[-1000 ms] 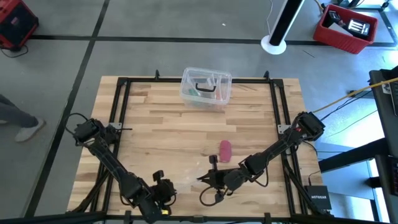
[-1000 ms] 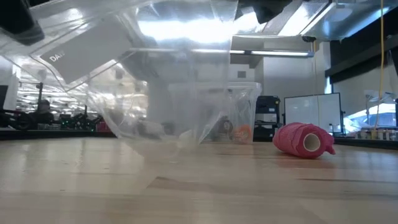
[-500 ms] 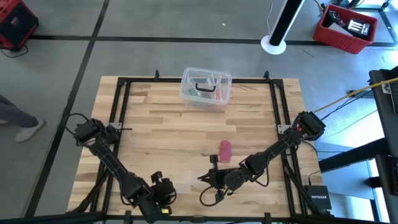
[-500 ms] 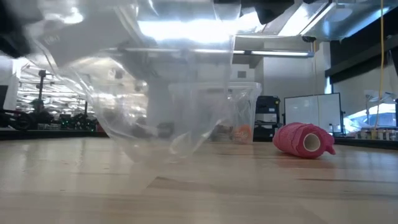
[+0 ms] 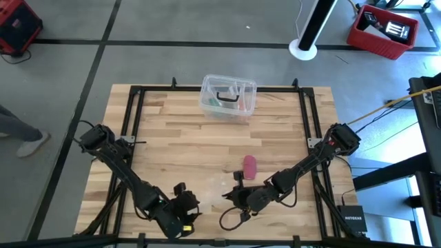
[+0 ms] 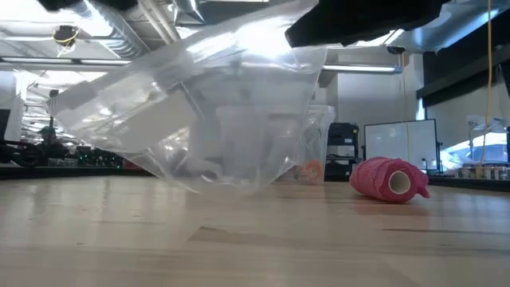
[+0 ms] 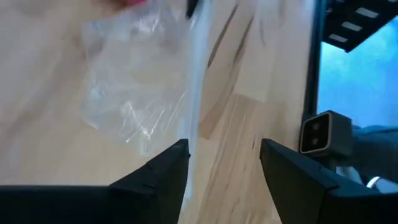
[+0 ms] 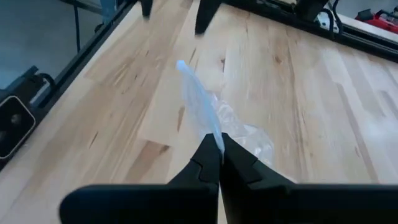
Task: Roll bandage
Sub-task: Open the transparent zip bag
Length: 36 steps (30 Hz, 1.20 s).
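- Bandage (image 5: 249,165): a stubby pink roll lying on its side on the table (image 5: 179,148), right of centre. In the low view (image 6: 388,180) its open core faces the camera. Nothing grips it.
- Right gripper (image 5: 231,195): well above the near part of the table, just in front of the bandage and apart from it. In its wrist view (image 8: 217,163) the fingers are pressed together on an edge of the clear wrapper (image 8: 205,115).
- Wrapper: crumpled clear plastic, held up off the table between the two grippers. In the low view (image 6: 207,119) it hangs tilted and fills the middle of the frame, its lower edge near the wood.
- Left gripper (image 5: 185,207): near the front edge, left of the right gripper. In its wrist view (image 7: 221,163) the fingers stand apart at a moderate gap; the wrapper (image 7: 134,93) lies ahead of them, one fold reaching down beside one finger (image 7: 168,171). Whether that finger touches the plastic cannot be told.
- Box (image 5: 229,97): clear plastic, at the far edge of the table, well apart from both grippers.
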Tool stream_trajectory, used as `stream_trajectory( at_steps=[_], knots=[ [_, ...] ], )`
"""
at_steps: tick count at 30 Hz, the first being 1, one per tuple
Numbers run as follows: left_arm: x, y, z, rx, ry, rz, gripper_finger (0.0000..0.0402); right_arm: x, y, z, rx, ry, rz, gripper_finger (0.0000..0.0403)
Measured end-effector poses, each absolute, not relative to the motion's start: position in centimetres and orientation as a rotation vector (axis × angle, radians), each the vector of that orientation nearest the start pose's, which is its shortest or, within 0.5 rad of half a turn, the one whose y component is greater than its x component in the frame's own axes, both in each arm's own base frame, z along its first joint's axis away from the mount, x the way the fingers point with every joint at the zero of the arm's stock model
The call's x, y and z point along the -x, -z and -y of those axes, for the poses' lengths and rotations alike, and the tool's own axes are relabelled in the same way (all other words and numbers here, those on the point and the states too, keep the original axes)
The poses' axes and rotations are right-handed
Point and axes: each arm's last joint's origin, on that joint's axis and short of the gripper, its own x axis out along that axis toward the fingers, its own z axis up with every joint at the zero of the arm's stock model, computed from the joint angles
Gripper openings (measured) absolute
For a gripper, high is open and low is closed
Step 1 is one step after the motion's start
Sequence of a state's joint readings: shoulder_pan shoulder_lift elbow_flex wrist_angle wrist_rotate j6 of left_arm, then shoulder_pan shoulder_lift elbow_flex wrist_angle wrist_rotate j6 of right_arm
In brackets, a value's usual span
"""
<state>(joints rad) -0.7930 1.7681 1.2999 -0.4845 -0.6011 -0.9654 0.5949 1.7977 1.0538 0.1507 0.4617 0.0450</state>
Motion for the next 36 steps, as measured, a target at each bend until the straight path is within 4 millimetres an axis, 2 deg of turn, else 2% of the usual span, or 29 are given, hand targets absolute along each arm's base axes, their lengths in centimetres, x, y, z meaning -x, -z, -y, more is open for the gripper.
stream_trajectory(
  at_steps=[6,11,17,23,28,36],
  knots=[
    [-26.9,-23.6,25.0,0.181,-0.251,-0.609,0.0191,-32.3,-17.8,-20.3,0.254,-0.112,-0.522,0.0],
    [-27.5,-21.9,24.0,0.194,-0.304,-0.618,0.0192,-32.3,-17.6,-20.3,0.261,-0.107,-0.524,0.0],
    [-28.4,-19.8,24.0,0.192,-0.322,-0.626,0.0191,-32.4,-17.7,-20.3,0.254,-0.108,-0.513,0.0],
    [-28.8,-18.9,23.7,0.201,-0.354,-0.639,0.0192,-32.4,-17.7,-20.3,0.253,-0.117,-0.515,0.0],
    [-28.8,-19.2,23.8,0.222,-0.345,-0.64,0.0192,-32.4,-17.7,-20.4,0.249,-0.124,-0.513,0.0],
    [-28.1,-21.5,23.5,0.269,-0.331,-0.616,0.0192,-32.5,-18.1,-20.6,0.249,-0.164,-0.481,0.0]
  ],
)
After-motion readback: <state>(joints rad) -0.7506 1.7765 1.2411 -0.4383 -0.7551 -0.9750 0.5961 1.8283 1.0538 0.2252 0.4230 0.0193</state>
